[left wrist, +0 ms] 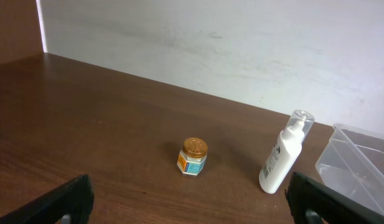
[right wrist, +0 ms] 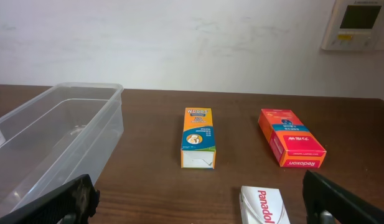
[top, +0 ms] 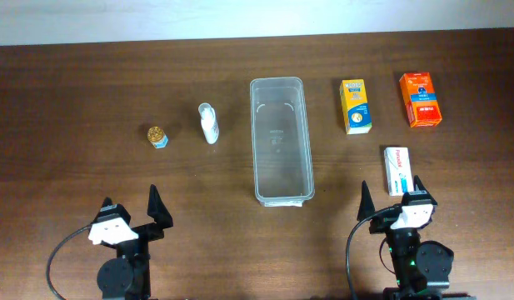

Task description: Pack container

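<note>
Showing container (top: 255,142) whole overhead; cropped left wrist

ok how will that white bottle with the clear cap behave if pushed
The white bottle stands upright and looks round, so a sideways push would probably tip it over. Its smooth plastic may slip when gripped. It is small, so likely light.

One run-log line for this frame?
stage: nothing packed | container: empty | left gripper: open, empty | right gripper: open, empty | jar, bottle: left of container | three boxes: right of container
</note>
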